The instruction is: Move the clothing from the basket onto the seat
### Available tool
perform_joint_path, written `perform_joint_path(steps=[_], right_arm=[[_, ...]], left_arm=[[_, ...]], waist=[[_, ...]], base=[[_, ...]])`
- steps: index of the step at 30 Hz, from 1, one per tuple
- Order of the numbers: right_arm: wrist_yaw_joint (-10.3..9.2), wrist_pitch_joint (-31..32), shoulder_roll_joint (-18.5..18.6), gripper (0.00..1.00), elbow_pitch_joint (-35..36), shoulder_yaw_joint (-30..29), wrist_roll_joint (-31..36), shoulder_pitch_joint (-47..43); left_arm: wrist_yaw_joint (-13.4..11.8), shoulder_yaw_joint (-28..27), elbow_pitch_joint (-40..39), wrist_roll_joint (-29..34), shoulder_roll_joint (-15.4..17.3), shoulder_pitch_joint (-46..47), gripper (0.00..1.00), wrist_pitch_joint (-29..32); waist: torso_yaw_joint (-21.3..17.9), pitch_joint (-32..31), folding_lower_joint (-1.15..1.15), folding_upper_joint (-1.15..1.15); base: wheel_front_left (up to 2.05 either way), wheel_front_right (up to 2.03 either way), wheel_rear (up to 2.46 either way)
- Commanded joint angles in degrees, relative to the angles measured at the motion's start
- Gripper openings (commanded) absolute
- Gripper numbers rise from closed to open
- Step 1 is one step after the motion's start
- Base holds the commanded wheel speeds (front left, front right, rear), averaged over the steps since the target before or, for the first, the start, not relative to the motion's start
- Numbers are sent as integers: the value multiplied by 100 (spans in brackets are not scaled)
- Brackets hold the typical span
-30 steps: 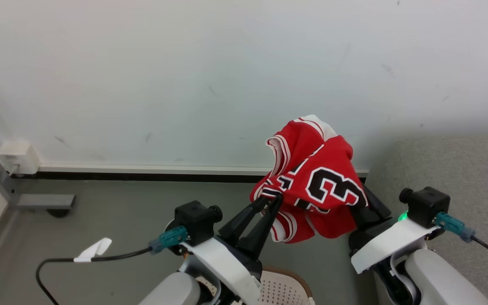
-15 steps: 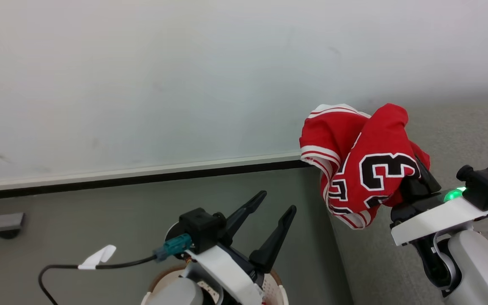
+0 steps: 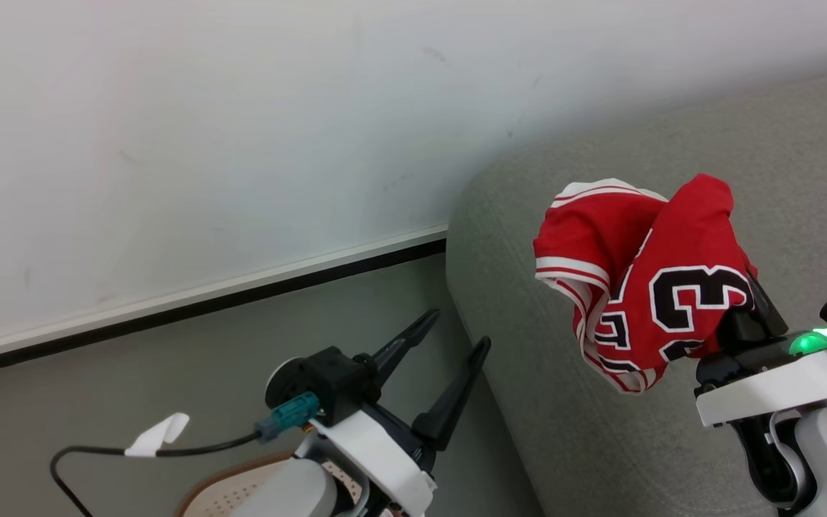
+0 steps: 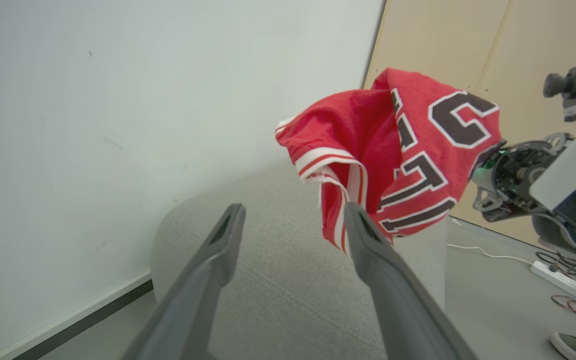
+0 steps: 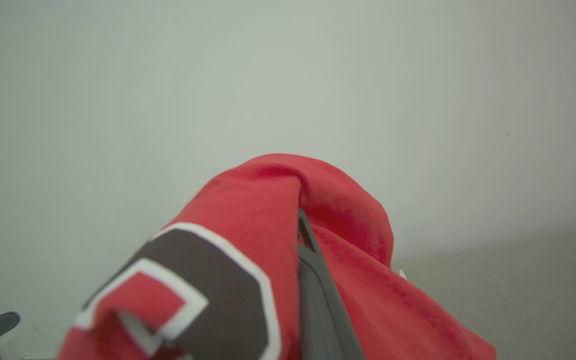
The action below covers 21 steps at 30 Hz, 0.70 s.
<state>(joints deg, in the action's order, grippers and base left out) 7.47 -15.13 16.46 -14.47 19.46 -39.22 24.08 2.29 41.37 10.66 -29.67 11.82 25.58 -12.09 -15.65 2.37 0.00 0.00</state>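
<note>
A red jersey, the clothing (image 3: 643, 273), with a black white-edged number hangs bunched in the air over the corner of the grey seat (image 3: 528, 301). My right gripper (image 5: 302, 225) is shut on the clothing (image 5: 248, 225), and cloth drapes over its fingers. To the left, my left gripper (image 3: 456, 330) is open and holds nothing, a short way from the jersey. In the left wrist view its two fingers (image 4: 223, 240) spread wide below the clothing (image 4: 403, 145), with the seat (image 4: 278, 285) behind. The basket (image 3: 230, 492) peeks out under my left arm at the bottom edge.
A pale wall (image 3: 241, 143) with a dark baseboard (image 3: 241, 291) runs behind the sofa's left end, with grey floor in front. In the left wrist view a power strip (image 4: 563, 280) with cables and a person's shoe (image 4: 575, 345) lie on the floor at the right.
My left gripper let go of the jersey and opened wide. The camera turned right, bringing the sofa into view. The right gripper still holds the jersey, now over the sofa.
</note>
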Motion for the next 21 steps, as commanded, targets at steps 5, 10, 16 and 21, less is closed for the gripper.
perform_joint_path(steps=[5,10,16,21], right_arm=[[5,-1,-26,0,201,-201,126,-263],[5,-1,-85,0,358,-344,209,-425],[4,-1,-141,0,502,-455,131,-500],[5,-1,-145,0,541,-515,155,-491]], left_arm=[[-39,29,86,200,100,121,100,-88],[-10,49,147,252,83,185,100,-142],[21,79,227,279,86,237,100,-178],[46,103,260,287,85,287,100,-183]], waist=[[-447,137,0,0],[-630,238,0,0],[-704,325,0,0],[-689,374,0,0]], base=[[0,0,0],[0,0,0],[0,0,0],[0,0,0]])
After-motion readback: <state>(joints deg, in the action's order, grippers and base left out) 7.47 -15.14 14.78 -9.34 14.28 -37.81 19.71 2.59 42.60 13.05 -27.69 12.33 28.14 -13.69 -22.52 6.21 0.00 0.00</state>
